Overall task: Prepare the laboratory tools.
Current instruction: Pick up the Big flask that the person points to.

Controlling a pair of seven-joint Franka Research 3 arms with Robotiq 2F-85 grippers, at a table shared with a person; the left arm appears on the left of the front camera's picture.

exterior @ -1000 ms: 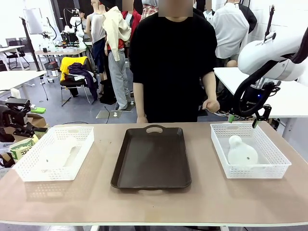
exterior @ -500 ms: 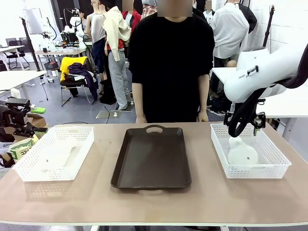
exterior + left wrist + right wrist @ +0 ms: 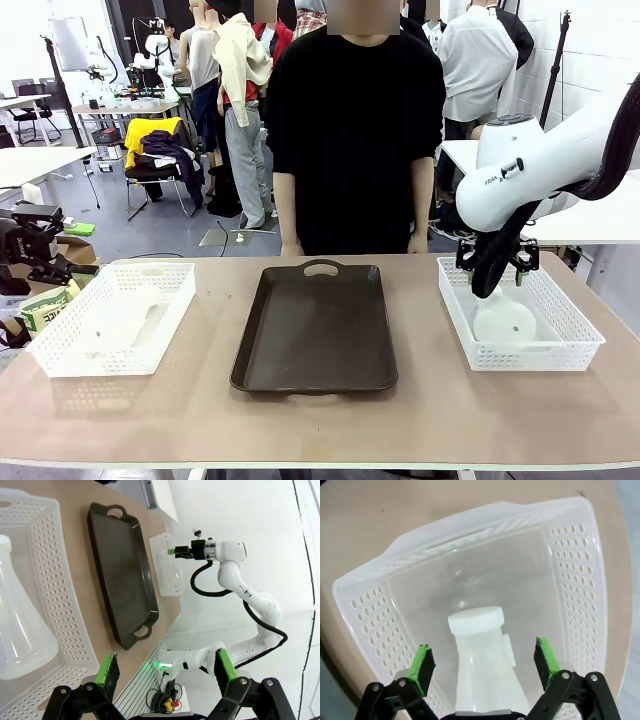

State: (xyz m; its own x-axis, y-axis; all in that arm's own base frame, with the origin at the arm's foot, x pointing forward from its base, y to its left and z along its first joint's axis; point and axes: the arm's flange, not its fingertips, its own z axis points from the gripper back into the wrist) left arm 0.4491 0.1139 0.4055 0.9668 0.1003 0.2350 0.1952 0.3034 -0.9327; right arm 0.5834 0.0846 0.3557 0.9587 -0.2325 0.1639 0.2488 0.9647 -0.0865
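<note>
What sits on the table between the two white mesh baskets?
The dark brown tray lies between the left basket and right basket, as the front view shows.

**Obscured and cropped items**

- Right flask (image 3: 485, 645): its base runs off the bottom edge of the right wrist view, behind the body of the right gripper (image 3: 484, 664). In the front view that arm's wrist hides the neck.
- Left flask (image 3: 20, 630): the left edge of the left wrist view cuts it. In the front view it is a faint shape through the mesh, outline unclear.
- Left basket (image 3: 55, 555): cropped at the left and bottom edges of the left wrist view.
- Left gripper (image 3: 167, 667): its body is cut by the bottom edge.
</note>
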